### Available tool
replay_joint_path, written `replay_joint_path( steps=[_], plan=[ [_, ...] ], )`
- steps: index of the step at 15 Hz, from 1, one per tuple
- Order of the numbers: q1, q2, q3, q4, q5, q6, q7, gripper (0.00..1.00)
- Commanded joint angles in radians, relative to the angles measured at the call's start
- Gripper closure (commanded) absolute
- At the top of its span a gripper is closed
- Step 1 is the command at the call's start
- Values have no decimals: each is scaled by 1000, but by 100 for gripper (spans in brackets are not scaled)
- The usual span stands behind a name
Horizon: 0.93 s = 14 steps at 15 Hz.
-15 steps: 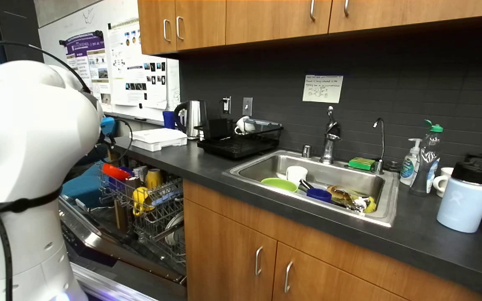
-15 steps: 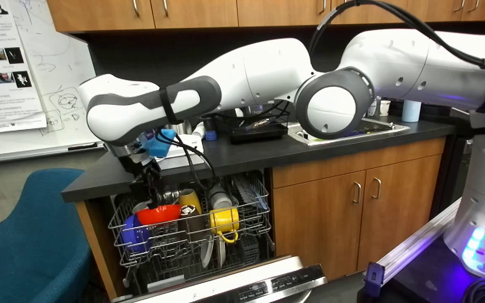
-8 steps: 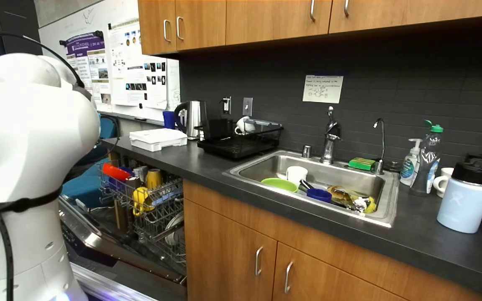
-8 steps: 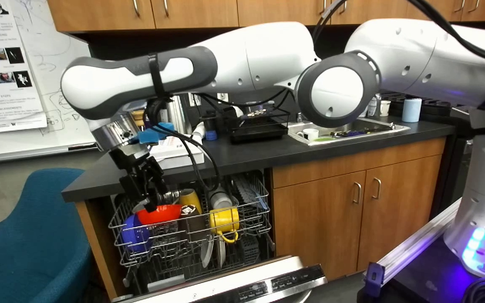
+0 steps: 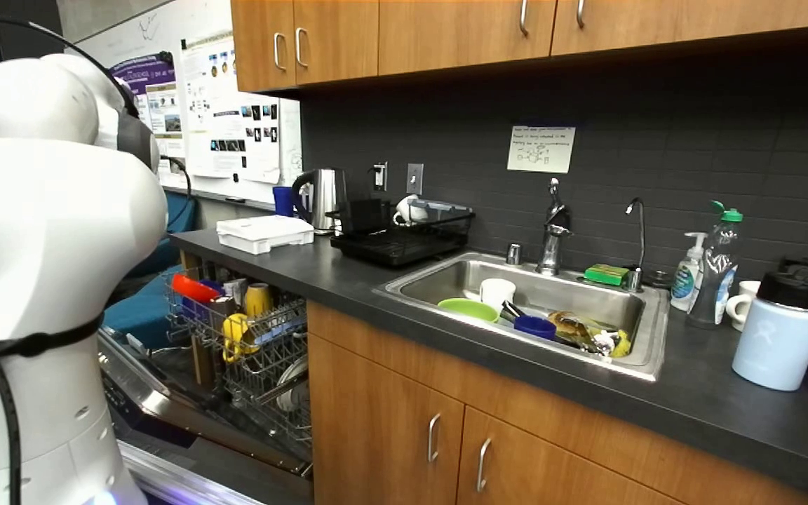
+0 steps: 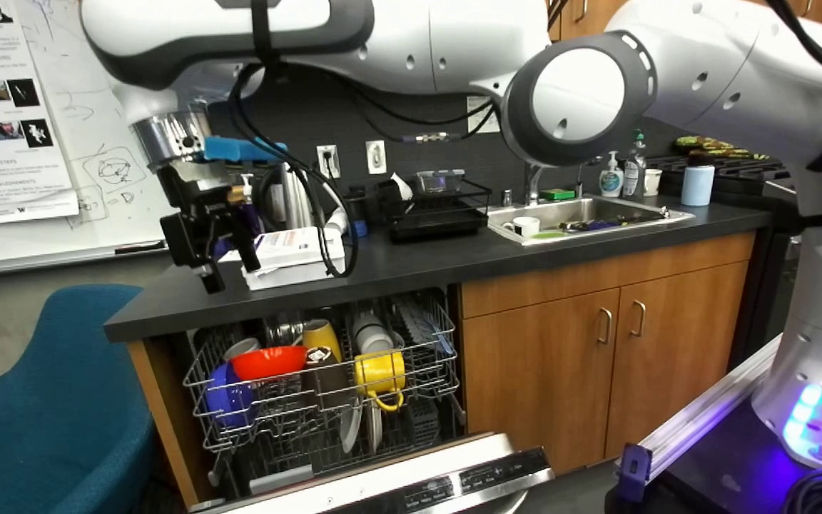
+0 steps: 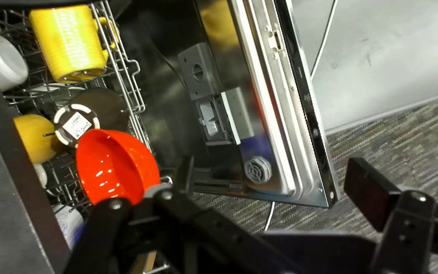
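My gripper hangs with its jaws wide apart above the pulled-out dishwasher rack. Nothing is between its fingers in the wrist view, where only the door and carpet show behind the gap. Nearest below is a red bowl, tilted in the rack and apart from the gripper. A blue bowl leans at its side. Further along stand a dark brown cup, a yellow cup and a yellow mug with its handle outward. The robot's arm hides the gripper in an exterior view showing the sink.
The dishwasher door is folded down before the rack. Over the rack runs the dark counter, carrying a white box, a kettle and a dish rack. A teal chair stands at the counter's end.
The gripper has risen from the red bowl to about counter height, shifting slightly left in an exterior view. The red bowl stays in the rack. The whole arm has lifted.
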Motion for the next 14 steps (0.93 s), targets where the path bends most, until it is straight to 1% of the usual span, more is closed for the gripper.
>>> replay_joint_path(
  steps=[1,5,7,13,14],
  plan=[
    [-27,-66,33,-15,63,-31,91,0],
    [-40,-106,74,-26,130,-53,126,0],
    [-36,-111,82,-25,143,-40,130,0],
    [-21,-100,83,-36,134,-11,123,0],
    [-18,-87,80,-14,131,-20,130,0]
  ],
)
